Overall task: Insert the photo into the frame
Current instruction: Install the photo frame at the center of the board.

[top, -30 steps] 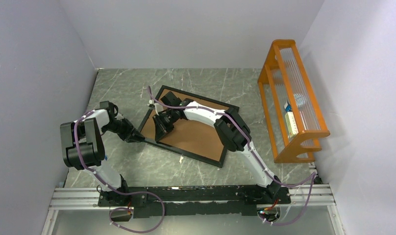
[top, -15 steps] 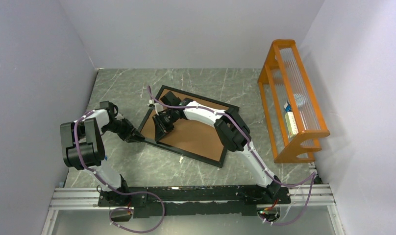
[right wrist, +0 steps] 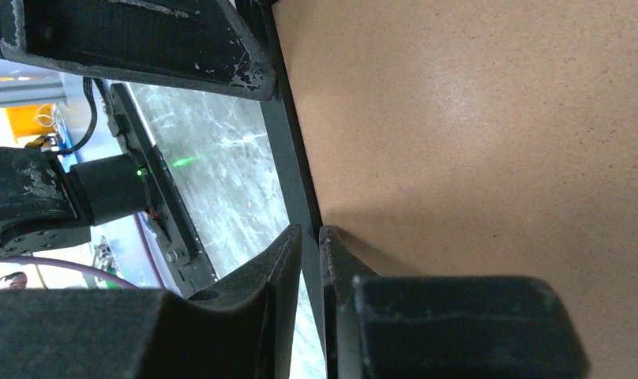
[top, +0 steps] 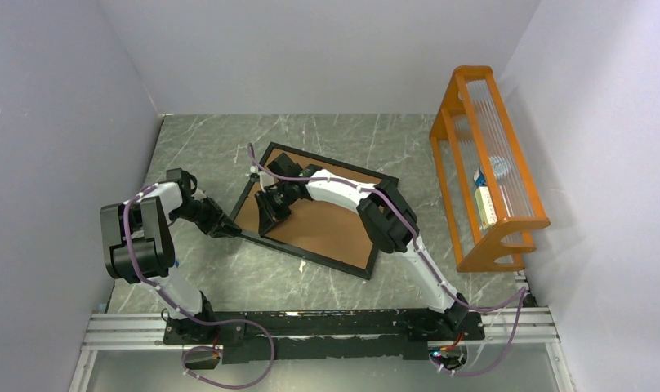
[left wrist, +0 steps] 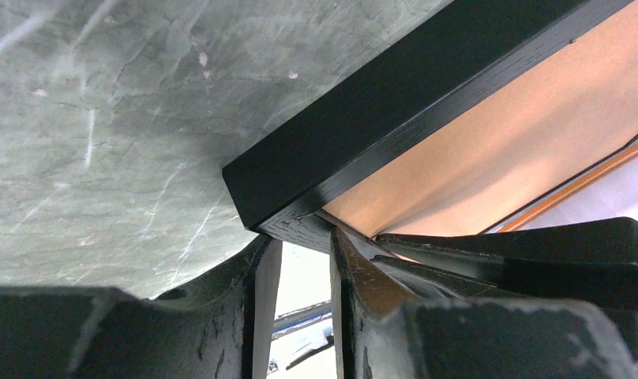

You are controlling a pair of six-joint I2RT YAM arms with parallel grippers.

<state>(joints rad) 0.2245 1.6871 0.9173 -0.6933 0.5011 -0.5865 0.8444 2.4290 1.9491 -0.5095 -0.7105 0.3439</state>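
The black frame (top: 335,162) lies tilted on the table with a brown backing board (top: 327,224) filling it. The photo is hidden. My left gripper (top: 226,229) is at the frame's near-left corner. In the left wrist view that corner (left wrist: 363,126) sits pinched between the tips of this gripper (left wrist: 300,253), with the board (left wrist: 489,158) behind it. My right gripper (top: 269,219) is at the near side of the frame. In the right wrist view the thin black rail (right wrist: 288,158) runs between its narrow jaws (right wrist: 309,237), beside the board (right wrist: 474,142).
An orange wooden rack (top: 490,163) stands along the right wall, with small white and blue items inside it. Grey walls close in the left, back and right sides. The marbled tabletop (top: 204,147) shows around the frame.
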